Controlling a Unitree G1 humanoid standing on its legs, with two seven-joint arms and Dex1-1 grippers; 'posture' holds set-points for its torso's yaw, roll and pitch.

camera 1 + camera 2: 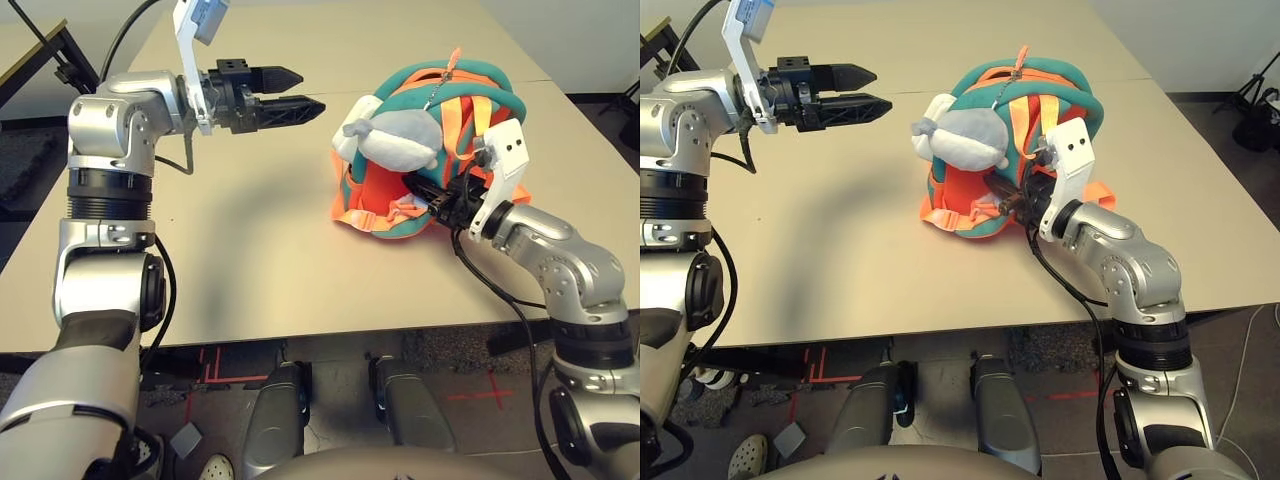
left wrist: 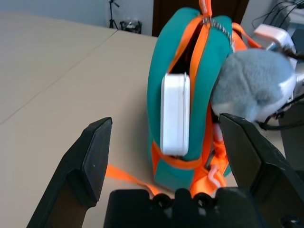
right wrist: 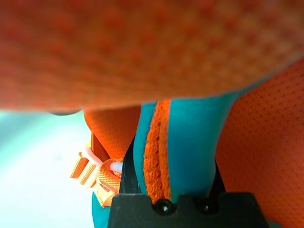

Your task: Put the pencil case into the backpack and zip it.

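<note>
The left gripper's [image 1: 310, 92] fingers stood wide apart, empty, near the backpack [image 2: 190, 95]. The right gripper's [image 3: 173, 185] fingers pinched its teal-orange edge. The pencil case [image 2: 175, 114] stuck halfway out the opening. Stiff and light, probably slick; the soft backpack would sag on the tabletop [image 1: 260, 240], so push the case's exposed end

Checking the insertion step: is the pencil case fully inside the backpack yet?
No. In the left wrist view the white pencil case sticks out of the backpack opening, its end exposed.

Beige table [image 1: 250, 250], dark floor [image 1: 30, 170]
</note>
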